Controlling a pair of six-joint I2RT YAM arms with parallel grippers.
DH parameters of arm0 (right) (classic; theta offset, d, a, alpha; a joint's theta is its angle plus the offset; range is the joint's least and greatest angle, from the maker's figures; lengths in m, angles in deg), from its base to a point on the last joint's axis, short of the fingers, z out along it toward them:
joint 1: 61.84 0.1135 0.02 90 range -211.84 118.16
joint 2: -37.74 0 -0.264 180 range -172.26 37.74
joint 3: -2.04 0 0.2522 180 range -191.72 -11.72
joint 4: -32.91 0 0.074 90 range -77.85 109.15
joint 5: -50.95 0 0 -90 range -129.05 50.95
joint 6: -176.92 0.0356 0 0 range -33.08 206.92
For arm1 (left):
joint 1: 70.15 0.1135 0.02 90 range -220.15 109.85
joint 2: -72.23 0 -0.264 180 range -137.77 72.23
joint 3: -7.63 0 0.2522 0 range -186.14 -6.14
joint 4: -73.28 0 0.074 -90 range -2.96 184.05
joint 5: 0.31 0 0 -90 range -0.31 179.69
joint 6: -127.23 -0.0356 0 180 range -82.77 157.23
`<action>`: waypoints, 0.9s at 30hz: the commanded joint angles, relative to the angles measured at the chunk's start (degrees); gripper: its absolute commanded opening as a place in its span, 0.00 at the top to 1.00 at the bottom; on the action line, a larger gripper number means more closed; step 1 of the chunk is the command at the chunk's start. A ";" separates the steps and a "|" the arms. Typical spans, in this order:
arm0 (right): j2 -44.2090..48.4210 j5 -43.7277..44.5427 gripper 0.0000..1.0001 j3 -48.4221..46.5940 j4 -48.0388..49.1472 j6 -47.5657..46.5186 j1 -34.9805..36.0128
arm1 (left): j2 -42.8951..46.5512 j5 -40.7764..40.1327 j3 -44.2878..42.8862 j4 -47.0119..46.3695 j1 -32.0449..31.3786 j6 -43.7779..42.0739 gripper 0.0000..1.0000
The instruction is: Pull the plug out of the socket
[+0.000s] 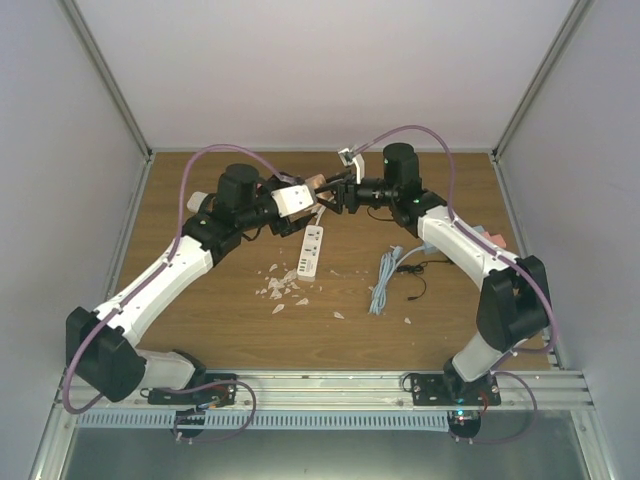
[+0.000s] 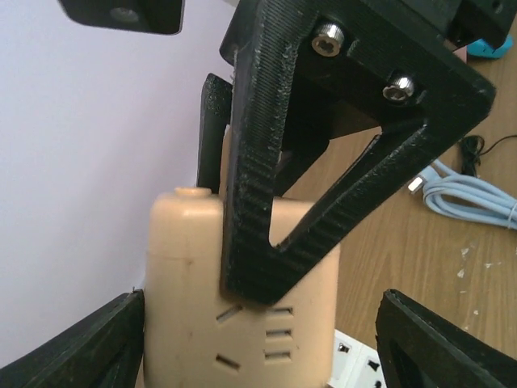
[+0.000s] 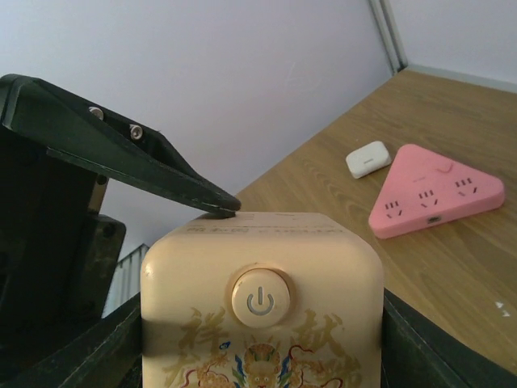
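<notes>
The left arm's fingers stand open about the near end of the cream socket cube; one touches its side, the other stands clear. The cube hangs above the table, over a white power strip. Its long axis runs from arm to arm, with the power-button end facing right. The right arm's fingers clamp its sides.

My top camera high over the whole bench; both wrist cameras close on one cream socket cube.
</notes>
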State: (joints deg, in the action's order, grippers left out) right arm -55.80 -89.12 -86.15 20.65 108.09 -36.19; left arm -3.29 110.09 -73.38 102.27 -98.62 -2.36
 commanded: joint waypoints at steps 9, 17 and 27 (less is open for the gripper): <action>-0.91 -7.09 0.94 2.88 7.88 6.74 -0.25 | -2.25 -8.80 0.12 -3.76 -2.69 -5.29 0.45; -2.36 -9.25 0.79 2.78 8.13 8.25 -0.25 | -1.83 -12.15 2.64 -4.37 -2.46 -6.81 0.61; -4.47 -5.55 0.11 -1.42 -0.89 -6.45 -3.94 | -0.51 -1.57 4.06 1.48 5.96 -0.21 0.75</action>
State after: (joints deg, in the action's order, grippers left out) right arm -58.79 -95.06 -83.79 24.72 110.63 -37.20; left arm -5.02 104.63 -70.76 102.16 -97.66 -5.24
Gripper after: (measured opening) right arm 0.814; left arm 0.595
